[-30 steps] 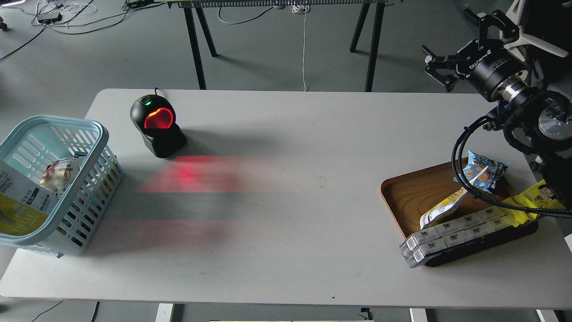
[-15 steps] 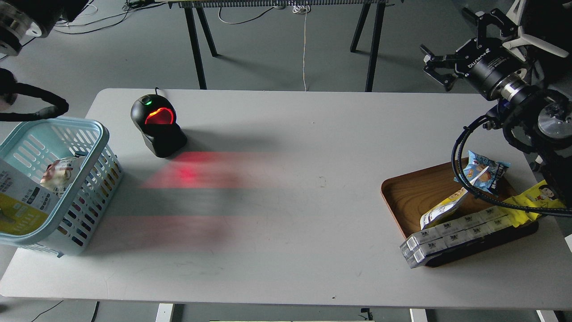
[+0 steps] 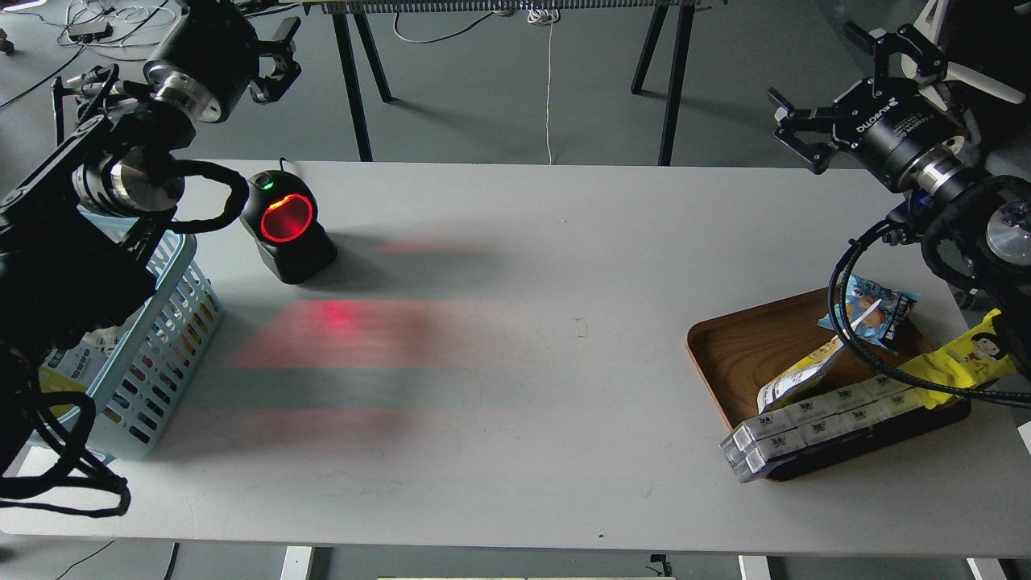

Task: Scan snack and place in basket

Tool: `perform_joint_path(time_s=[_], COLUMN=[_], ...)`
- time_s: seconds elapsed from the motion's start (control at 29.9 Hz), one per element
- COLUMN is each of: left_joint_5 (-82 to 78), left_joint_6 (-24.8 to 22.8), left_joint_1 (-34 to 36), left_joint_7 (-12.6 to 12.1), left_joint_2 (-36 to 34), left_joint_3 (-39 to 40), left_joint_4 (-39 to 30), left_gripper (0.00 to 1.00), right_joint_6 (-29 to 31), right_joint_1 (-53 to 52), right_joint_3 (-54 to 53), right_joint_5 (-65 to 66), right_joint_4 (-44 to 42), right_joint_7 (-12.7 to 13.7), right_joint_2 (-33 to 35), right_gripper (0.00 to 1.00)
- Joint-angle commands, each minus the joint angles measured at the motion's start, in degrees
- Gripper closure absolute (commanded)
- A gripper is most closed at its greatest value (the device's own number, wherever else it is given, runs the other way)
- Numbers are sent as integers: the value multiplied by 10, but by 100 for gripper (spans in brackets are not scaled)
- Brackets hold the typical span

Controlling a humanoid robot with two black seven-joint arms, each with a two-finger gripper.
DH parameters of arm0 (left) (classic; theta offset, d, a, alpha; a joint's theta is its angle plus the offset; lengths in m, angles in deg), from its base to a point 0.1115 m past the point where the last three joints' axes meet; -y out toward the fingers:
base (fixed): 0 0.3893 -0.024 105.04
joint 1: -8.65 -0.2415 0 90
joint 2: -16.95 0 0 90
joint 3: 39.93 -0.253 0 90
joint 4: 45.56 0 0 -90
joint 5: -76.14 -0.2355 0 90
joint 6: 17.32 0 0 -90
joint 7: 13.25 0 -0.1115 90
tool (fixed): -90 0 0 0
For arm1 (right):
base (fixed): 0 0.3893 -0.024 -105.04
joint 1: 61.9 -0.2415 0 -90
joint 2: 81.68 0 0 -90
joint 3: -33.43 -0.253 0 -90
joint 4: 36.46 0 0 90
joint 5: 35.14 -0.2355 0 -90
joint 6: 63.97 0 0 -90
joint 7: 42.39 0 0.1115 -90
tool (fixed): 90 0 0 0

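Observation:
The snack (image 3: 788,383), a white and yellow pouch, lies slanted in the brown wooden tray (image 3: 737,346) at the right. The light blue basket (image 3: 165,330) stands at the table's left edge, mostly hidden behind my left arm. A sliver of another printed pouch (image 3: 71,357) shows inside it. My left gripper (image 3: 286,52) is raised beyond the table's far left corner, open and empty. My right gripper (image 3: 813,68) is raised beyond the far right edge, above and behind the tray, wide open and empty.
A black barcode scanner (image 3: 286,225) glows red at the back left and casts red light on the table. The tray also holds a small blue packet (image 3: 874,306), a long yellow wrapper (image 3: 958,362) and long white boxes (image 3: 830,419). Black cables hang over the tray.
My left arm has come in from the left and reached over the basket, hiding most of it. My right gripper has shifted slightly to the right. The snack has not moved.

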Motion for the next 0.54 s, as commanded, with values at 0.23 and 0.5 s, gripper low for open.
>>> perform_joint_path(time_s=[0.23, 0.5], left_joint_5=[16, 15], left_joint_6=[-4, -6], left_joint_1=[-36, -36], left_joint_7=[-10, -10], left_joint_2=[1, -4], left_joint_3=[35, 34], left_joint_4=[-9, -10], left_gripper=[0, 0], right_joint_6=[-3, -3], right_joint_1=[23, 24], right_joint_3=[-7, -9], right_joint_5=[0, 1], right_joint_4=[4, 4], right_joint_7=[-1, -2], right_joint_2=[15, 14], right_gripper=[1, 1])
